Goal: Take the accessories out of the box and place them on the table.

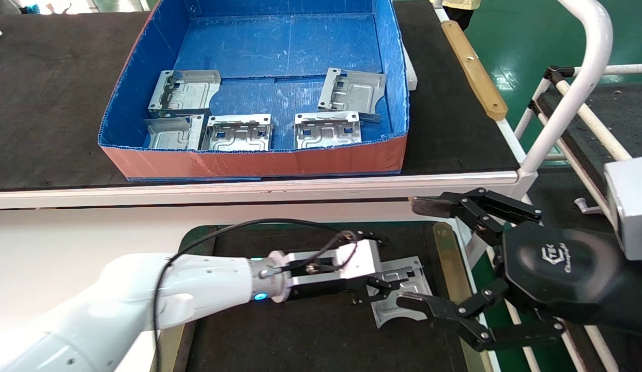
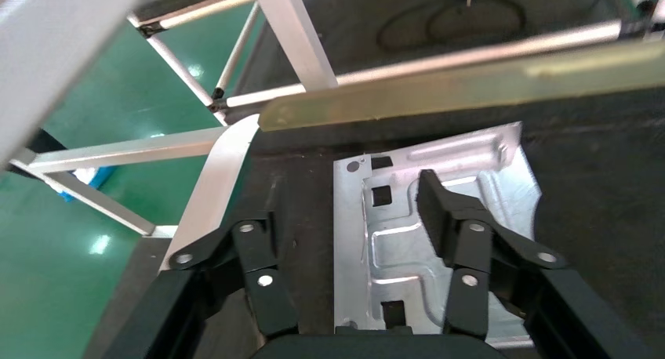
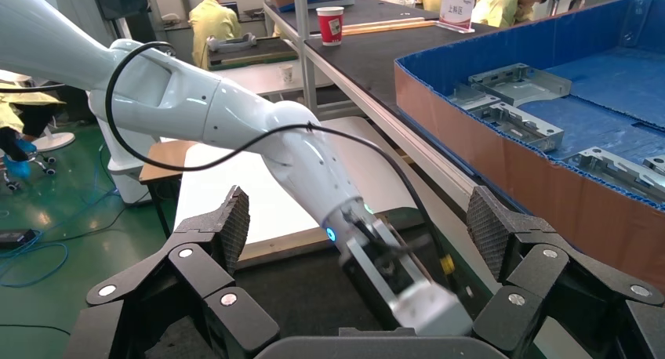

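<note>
Left gripper (image 1: 379, 287) low over the table (image 1: 300, 336), reaching toward its right edge; fingers (image 2: 437, 206) spread, one above the face of a sheet-metal plate (image 1: 403, 297), the other (image 2: 263, 281) off the plate's side over bare mat. Plate flat on the mat near the table's right edge, just beside the brass-coloured side strip (image 1: 447, 268). Not pinched: jaws apart, whether the one finger touched the metal, impossible to tell.

Right gripper (image 1: 429, 253) held just off the table's right edge, by the front rail of the bench (image 1: 67, 103), jaws wide apart, nothing between them; lower fingertip (image 1: 411, 301) over the plate's right end.

Counted: six plates in all. One on the table. Five in the blue box (image 1: 248, 160), all in its front half: three in a row against the front wall, at the front-left corner (image 1: 173, 133), left of centre (image 1: 238, 133) and right of centre (image 1: 327, 130); two behind them, one toward the left wall (image 1: 185, 92), one toward the right wall (image 1: 352, 92), its front edge seemingly overlapping the plate before it.

Rear half of the box floor bare. Most of the mat left and front of the placed plate open, apart from the left arm crossing it. Little room between plate and side strip.
</note>
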Controlling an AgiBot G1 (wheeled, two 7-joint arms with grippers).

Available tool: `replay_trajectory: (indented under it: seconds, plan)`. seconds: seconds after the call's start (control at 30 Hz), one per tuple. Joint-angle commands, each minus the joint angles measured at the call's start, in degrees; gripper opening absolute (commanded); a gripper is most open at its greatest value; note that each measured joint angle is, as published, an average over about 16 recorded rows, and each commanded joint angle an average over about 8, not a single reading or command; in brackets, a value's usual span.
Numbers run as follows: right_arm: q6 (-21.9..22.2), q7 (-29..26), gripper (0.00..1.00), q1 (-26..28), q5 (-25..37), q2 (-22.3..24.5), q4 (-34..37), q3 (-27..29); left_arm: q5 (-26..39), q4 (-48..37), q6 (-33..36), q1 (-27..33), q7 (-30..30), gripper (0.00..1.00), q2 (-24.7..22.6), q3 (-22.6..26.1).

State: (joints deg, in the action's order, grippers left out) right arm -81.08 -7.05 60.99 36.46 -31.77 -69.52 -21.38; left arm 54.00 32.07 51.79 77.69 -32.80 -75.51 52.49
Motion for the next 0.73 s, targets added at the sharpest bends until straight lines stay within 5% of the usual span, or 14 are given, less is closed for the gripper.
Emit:
replay_trajectory:
  seconds: [0.03, 0.73]
  plan:
    - [0.00, 0.00, 1.00, 0.00, 0.00, 0.00, 0.00, 0.00, -0.29, 0.99, 0.80, -0.39, 1.04, 1.00, 0.96, -0.87]
    - [0.00, 0.00, 1.00, 0.00, 0.00, 0.00, 0.00, 0.00, -4.54, 15.53, 12.68, -6.04, 16.29, 1.00, 15.15, -13.64]
